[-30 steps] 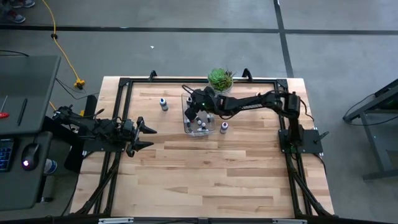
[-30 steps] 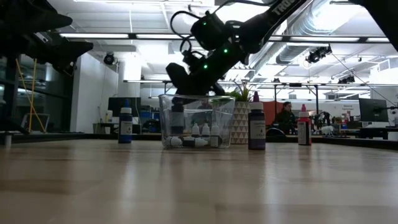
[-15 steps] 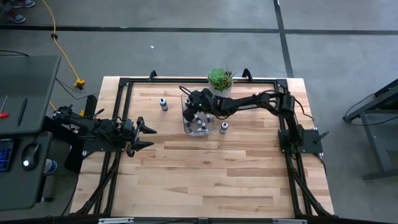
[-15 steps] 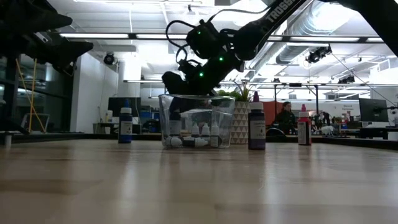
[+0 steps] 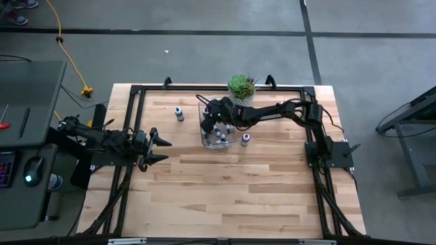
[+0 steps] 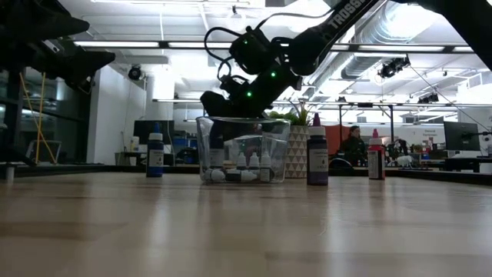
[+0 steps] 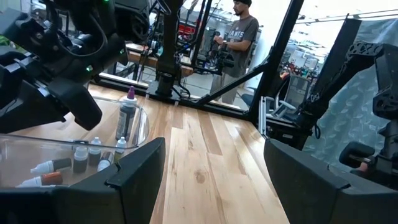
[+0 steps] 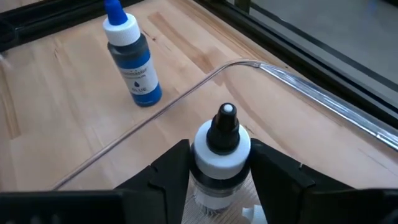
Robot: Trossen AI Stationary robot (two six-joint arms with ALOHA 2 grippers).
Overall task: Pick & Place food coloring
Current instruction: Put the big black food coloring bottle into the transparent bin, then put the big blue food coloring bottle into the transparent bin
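Over the clear bin (image 5: 218, 133) I see my right arm stretched across from its base at the worktop's right side, elbow bent, wrist dipping so the right pincer (image 8: 219, 163) reaches down inside the bin's rim at its far left corner. Its two dark fingers (image 8: 171, 168) stand on either side of a dark bottle (image 8: 219, 155) with a white collar and black tip, right up against that collar. I cannot tell whether they are pressing on it or only beside it. From the low camera the same pincer (image 6: 223, 104) reaches below the bin's top edge, with the bottle's body reaching down inside the bin.

Inside the bin lie and stand several small whitish dropper bottles (image 6: 252, 163) on its floor. Outside it, a blue bottle (image 5: 179, 113) stands upright on the worktop (image 5: 225, 190) to the bin's left, near but apart. A purple bottle (image 6: 317, 160) stands just beside the bin on its right, and a red bottle (image 6: 375, 161) stands farther off. The potted succulent (image 5: 241, 86) is just behind the bin.

My left arm waits raised at the worktop's left edge, its left pincer (image 5: 162, 150) spread wide and holding nothing.
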